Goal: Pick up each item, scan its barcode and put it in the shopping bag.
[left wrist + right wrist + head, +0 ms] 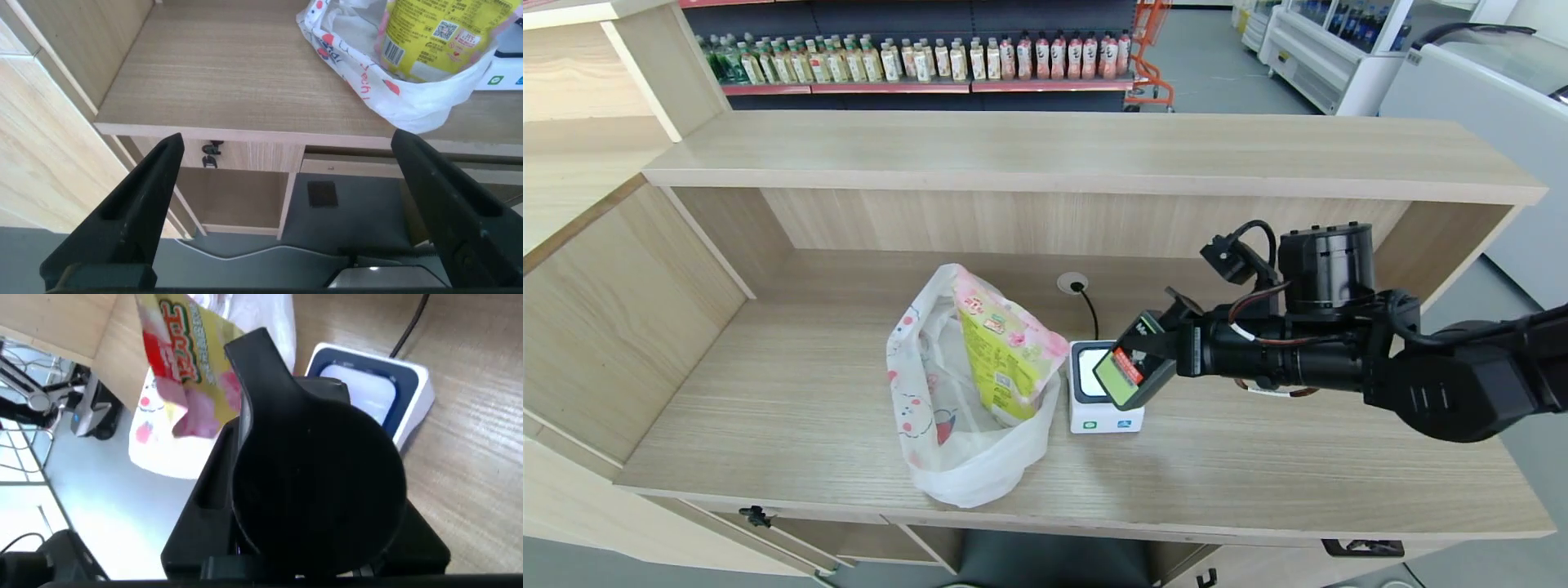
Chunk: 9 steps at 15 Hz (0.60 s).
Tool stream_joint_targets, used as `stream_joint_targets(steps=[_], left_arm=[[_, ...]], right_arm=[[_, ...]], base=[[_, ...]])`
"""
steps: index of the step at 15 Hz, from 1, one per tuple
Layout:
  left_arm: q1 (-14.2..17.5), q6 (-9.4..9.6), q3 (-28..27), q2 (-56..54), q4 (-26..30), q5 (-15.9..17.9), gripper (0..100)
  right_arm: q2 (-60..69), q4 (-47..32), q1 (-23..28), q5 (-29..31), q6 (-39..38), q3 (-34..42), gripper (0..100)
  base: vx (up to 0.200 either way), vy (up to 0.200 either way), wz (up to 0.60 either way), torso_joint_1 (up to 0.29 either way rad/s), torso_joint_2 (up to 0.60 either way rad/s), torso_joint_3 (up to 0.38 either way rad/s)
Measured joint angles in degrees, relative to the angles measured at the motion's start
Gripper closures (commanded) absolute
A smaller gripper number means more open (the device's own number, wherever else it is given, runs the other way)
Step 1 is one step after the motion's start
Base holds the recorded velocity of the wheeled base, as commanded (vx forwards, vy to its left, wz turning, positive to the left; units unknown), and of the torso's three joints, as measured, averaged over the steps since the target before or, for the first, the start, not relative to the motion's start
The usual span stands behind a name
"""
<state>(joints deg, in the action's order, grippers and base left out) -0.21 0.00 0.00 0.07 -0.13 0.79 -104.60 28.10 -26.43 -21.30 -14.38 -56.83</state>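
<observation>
Wooden store counter (1258, 465): the right gripper (1150, 353) clamps a green pack (1123, 377) just above the scanner (1104, 420), beside the bag (931, 441) holding a yellow pouch (1005, 351); the left gripper (288, 147) gapes wide, empty.

Small pack (1131, 371) in right gripper (1150, 353) — green face, red label. Barcode scanner (1104, 416) just beneath: white body, dark-framed window. Shopping bag (931, 445) beyond it: white, red-pink cartoon print. Pouch (1005, 351) inside — yellow-green, pink patches. Counter (1258, 465): pale woodgrain.
</observation>
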Motion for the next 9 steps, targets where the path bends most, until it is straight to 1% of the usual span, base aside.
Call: stream_joint_targets(steps=[1, 6, 9], left_arm=[[-0.01, 0.0, 0.0, 0.0, 0.0, 0.0, 0], [0.0, 0.0, 0.0, 0.0, -0.02, -0.01, 0], [0.02, -0.05, 0.0, 0.0, -0.02, -0.01, 0]], right_arm=[[-1.52, 2.0, 0.2, -0.18, 0.02, -0.06, 100], [-6.88, 5.84, -0.06, -0.68, -0.26, -0.94, 100], [-10.03, 8.08, 0.09, -0.73, -1.18, -2.9, 100]], base=[[0.0, 0.0, 0.0, 0.0, 0.0, 0.0], [0.0, 0.0, 0.0, 0.0, 0.0, 0.0], [0.0, 0.0, 0.0, 0.0, 0.0, 0.0]])
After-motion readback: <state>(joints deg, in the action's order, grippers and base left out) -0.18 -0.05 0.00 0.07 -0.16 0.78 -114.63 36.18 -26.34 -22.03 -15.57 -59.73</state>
